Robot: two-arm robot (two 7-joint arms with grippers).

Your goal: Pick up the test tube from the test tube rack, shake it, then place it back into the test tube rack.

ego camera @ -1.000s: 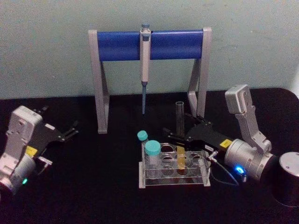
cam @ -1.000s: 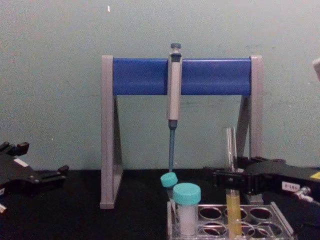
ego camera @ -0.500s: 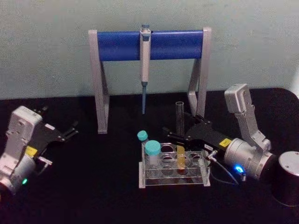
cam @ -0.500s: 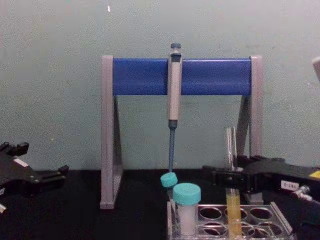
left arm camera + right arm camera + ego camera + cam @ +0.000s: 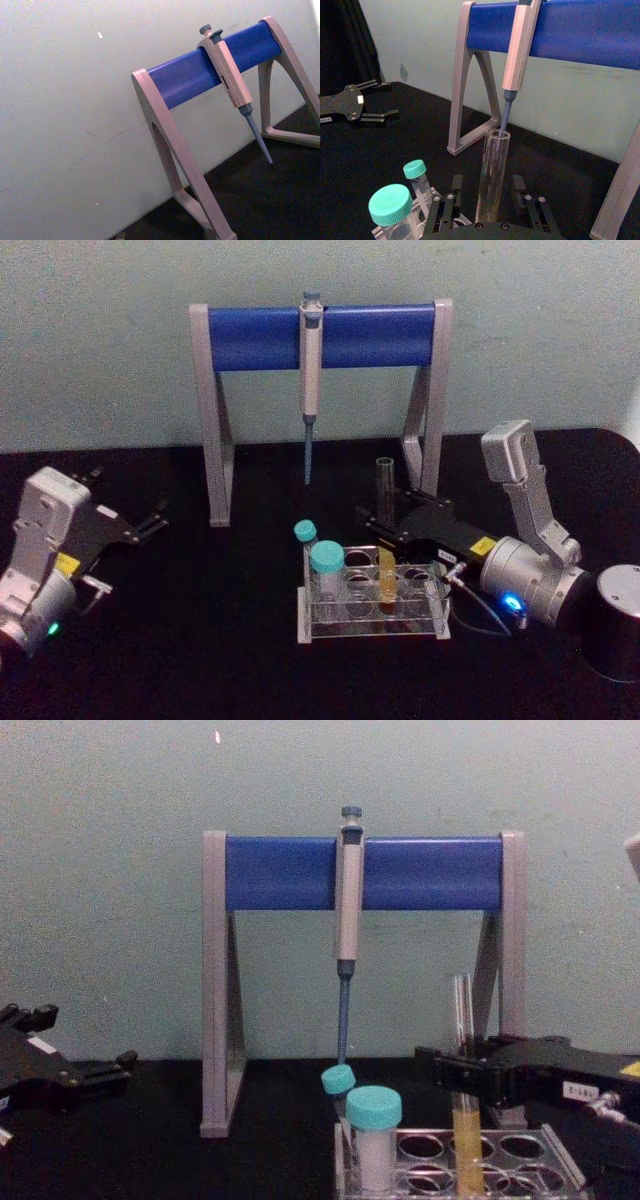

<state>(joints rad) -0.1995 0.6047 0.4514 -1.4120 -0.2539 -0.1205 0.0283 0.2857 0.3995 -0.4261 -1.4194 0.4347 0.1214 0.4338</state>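
Black tabletop (image 5: 200, 640) is bearing the low clear plastic test tube rack (image 5: 340, 628), where the tall glass test tube (image 5: 384, 495) of yellow liquid is standing between parted fingers of the right gripper (image 5: 487, 182), probably needing a centred, gentle squeeze; the left gripper (image 5: 155, 520) is idling, spread, at left.

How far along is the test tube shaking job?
Nothing looks done yet: the test tube stands in the test tube rack. In hand: the right pincer straddles it, open. Left: grip, lift, shake, replace. The left pincer sits parked at the left.
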